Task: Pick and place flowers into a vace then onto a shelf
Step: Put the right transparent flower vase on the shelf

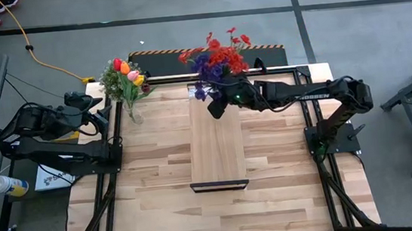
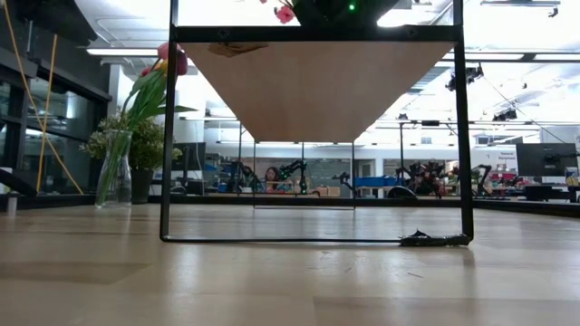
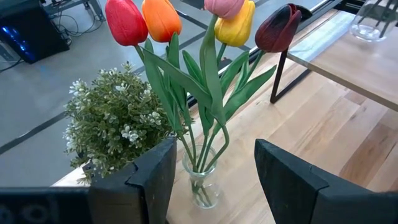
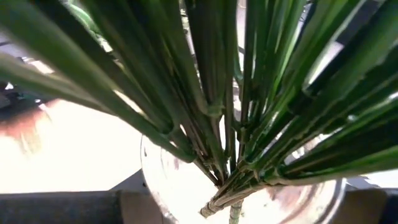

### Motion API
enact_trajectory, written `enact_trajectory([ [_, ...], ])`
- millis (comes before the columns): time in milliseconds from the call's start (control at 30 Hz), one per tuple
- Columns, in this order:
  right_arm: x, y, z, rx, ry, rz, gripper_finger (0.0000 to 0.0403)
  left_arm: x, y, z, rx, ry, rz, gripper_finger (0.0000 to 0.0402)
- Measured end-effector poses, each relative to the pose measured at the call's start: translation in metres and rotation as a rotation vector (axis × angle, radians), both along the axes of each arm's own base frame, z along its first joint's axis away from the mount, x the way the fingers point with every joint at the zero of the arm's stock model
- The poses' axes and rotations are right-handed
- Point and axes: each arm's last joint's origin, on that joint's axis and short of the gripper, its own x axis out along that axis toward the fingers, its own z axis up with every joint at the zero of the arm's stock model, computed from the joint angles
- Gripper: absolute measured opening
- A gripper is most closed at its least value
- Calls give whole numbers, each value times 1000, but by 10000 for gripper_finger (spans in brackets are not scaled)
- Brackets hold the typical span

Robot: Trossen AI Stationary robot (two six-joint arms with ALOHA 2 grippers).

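The right end effector (image 1: pixel 217 104) grips a glass vase (image 4: pixel 249 199) of red and purple flowers (image 1: pixel 217 60) over the shelf's (image 1: pixel 215 141) far end. Lower it level, fully on the board, before releasing. The left end effector (image 3: pixel 211 180) stands spread before the tulips (image 3: pixel 205 25) at the desk's (image 1: pixel 161 203) left rear corner.
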Motion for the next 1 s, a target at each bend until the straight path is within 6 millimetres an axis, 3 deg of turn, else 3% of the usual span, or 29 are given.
enact_trajectory([
  [333,-2,-3,-13,20,4,-11,163,0,0,0,0,0,0,248],
  [1000,0,-2,-13,29,-4,39,164,0,0,0,0,0,0,248],
])
